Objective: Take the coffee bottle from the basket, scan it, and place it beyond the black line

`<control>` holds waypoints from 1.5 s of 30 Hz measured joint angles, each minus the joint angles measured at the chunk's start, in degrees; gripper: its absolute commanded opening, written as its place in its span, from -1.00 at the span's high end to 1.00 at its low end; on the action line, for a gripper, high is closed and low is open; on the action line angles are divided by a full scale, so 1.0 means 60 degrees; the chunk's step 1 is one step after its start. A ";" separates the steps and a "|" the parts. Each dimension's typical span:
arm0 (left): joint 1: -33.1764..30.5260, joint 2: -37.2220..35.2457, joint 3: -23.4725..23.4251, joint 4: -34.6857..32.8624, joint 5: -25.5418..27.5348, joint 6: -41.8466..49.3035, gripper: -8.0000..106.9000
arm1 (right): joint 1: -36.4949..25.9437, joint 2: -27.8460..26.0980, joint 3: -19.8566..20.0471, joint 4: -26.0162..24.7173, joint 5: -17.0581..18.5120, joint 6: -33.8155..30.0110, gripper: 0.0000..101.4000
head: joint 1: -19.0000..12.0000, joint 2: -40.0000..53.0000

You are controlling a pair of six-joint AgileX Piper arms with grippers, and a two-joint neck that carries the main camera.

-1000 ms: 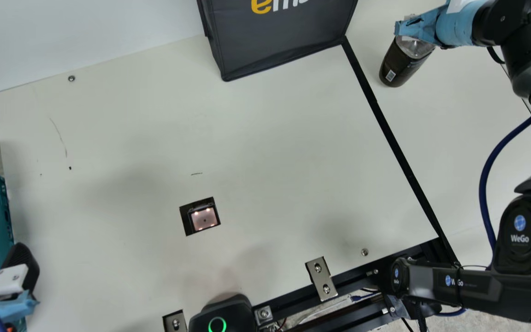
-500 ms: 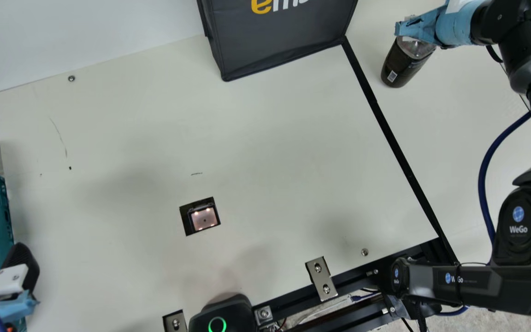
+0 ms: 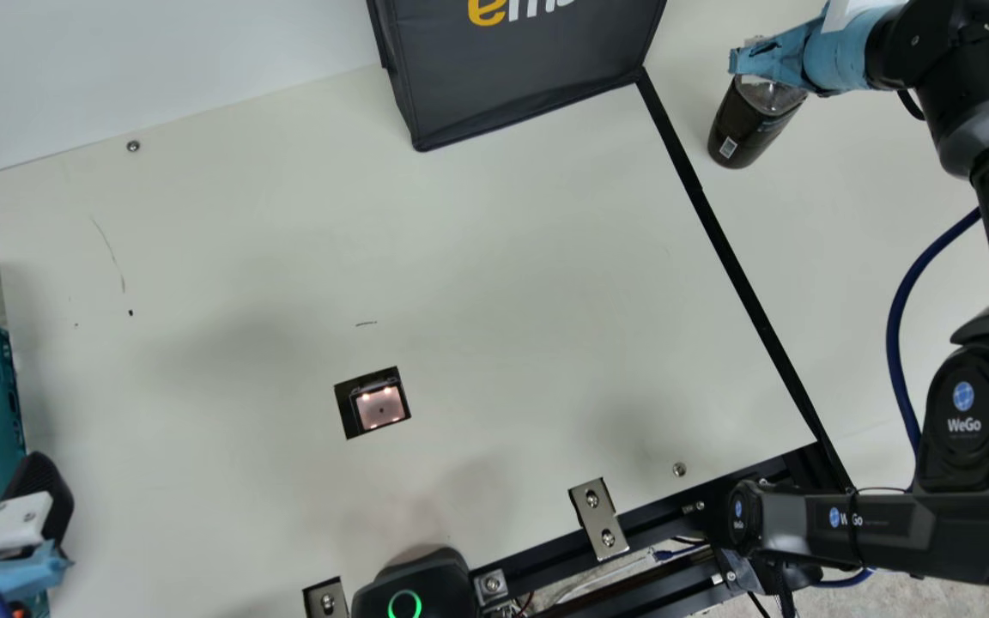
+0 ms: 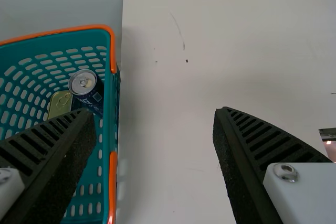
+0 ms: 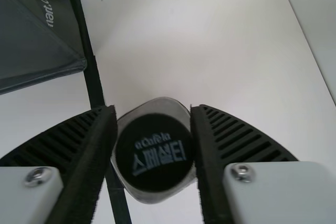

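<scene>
One coffee bottle (image 3: 748, 124) is in the right gripper (image 5: 153, 116), whose fingers are opening around the cap (image 5: 154, 153) and no longer press on it. The bottle is past the black line (image 3: 742, 275), on the side away from the scanner window (image 3: 380, 408) and nearer the bench's (image 3: 503, 257) far edge than its near one. I cannot tell whether its base touches the bench or hangs just over it.

The left gripper (image 4: 155, 115) is near the bench's left edge beside the basket (image 4: 112, 51), fingers spread wide with nothing between them. In the basket are a can (image 4: 83, 81) and a flat tin (image 4: 60, 103). A dark bag (image 3: 520, 77) sits by the far edge, one corner at the end of the line.

I judge this to be the placing step, with the scan presumably done. Next, the right gripper should finish opening and lift straight up. Letting go too high, or brushing the cap sideways on the way out, could tip it over.
</scene>
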 measured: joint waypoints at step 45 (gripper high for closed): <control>0.0000 0.0000 0.0000 0.0000 0.0000 0.0000 -0.71 | 0.1004 -0.1261 -0.0124 0.0265 0.0595 0.0482 -0.79 | 0.0000 0.0000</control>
